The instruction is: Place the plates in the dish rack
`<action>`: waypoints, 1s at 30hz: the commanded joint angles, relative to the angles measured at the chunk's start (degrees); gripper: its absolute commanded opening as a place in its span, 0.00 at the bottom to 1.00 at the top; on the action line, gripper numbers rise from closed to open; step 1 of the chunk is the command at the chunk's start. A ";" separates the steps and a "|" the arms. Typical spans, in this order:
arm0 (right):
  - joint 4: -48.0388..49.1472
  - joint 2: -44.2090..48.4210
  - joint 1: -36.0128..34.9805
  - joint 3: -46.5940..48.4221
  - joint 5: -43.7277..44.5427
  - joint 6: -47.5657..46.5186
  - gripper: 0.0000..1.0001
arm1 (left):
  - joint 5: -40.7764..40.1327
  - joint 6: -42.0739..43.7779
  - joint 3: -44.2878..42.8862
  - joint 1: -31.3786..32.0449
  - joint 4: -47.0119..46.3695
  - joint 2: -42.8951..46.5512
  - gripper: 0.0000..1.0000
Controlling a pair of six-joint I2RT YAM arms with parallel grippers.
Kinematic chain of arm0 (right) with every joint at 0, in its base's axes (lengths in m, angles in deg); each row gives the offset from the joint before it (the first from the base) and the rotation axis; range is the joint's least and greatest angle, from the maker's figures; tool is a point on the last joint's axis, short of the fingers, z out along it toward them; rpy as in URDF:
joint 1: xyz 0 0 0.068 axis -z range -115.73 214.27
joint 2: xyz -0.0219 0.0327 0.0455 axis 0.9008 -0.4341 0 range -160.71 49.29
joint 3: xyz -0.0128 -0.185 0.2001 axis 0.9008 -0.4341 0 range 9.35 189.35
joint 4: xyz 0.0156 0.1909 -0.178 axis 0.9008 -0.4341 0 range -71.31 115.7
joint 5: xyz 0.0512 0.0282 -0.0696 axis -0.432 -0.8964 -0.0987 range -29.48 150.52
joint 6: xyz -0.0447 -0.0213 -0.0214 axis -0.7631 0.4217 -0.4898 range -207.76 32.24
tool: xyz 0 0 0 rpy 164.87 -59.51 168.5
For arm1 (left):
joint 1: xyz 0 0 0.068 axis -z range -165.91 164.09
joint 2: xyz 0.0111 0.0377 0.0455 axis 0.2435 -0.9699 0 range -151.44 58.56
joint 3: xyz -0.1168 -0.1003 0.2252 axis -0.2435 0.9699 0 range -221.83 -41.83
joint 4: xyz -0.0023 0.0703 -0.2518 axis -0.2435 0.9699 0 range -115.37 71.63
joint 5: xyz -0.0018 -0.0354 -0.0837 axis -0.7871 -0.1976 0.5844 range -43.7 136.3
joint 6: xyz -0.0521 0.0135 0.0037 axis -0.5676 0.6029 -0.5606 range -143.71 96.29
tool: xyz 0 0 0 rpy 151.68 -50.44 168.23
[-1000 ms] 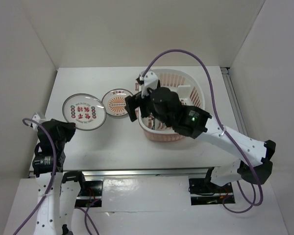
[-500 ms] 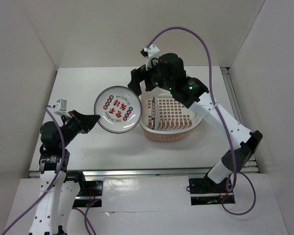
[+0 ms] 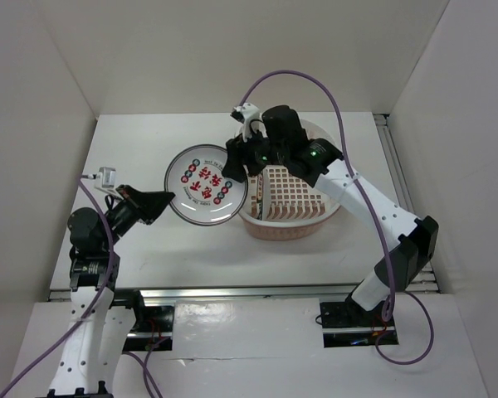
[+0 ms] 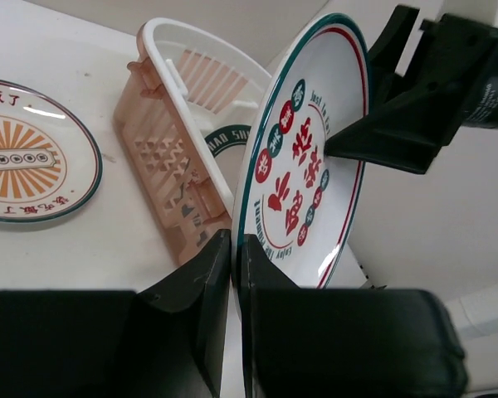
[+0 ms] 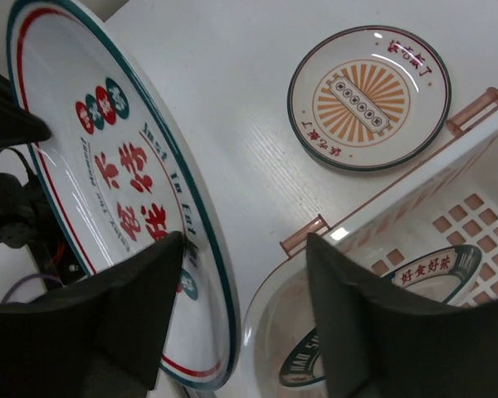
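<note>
My left gripper (image 3: 168,197) is shut on the near rim of the red-character plate (image 3: 204,184) and holds it lifted and tilted, just left of the dish rack (image 3: 311,217). The left wrist view shows the jaws (image 4: 236,242) pinching the rim of this plate (image 4: 303,157). My right gripper (image 3: 237,162) is open; its fingers straddle the plate's far rim, one fingertip (image 4: 336,148) against the face. The orange sunburst plate (image 5: 369,95) lies flat on the table beside the rack. The green-lettered plate (image 5: 423,278) sits inside the rack (image 5: 415,178).
White walls enclose the table on the left, back and right. The rack stands at the right middle of the table (image 3: 149,249). In the top view the held plate hides the sunburst plate. The right arm's purple cable (image 3: 315,83) arches above the rack.
The red-character plate left the table in my left gripper and moved right to the rack's edge. My right gripper came down around the plate's far rim.
</note>
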 commanded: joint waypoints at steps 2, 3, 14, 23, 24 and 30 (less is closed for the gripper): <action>0.98 1.37 1.51 -1.42 -5.86 1.11 0.55 | 0.82 -2.45 -0.66 0.18 -8.94 0.27 0.00; 0.98 1.38 2.03 -1.42 -6.56 1.63 0.49 | 0.21 -2.45 -0.13 0.18 -9.46 -0.25 0.00; 6.08 7.17 2.56 -0.28 4.75 10.85 0.00 | -8.57 0.62 -4.51 0.71 4.84 -0.78 0.86; -0.32 15.34 -0.06 1.66 38.92 12.71 0.00 | -21.67 10.99 -18.14 1.24 32.08 -4.11 1.00; -3.12 16.14 -0.68 1.66 46.44 12.71 0.00 | -23.42 12.65 -19.02 1.24 34.11 -4.90 1.00; -17.88 16.24 -4.72 3.68 70.83 19.63 0.00 | -25.46 16.18 -18.51 1.24 38.08 -6.24 1.00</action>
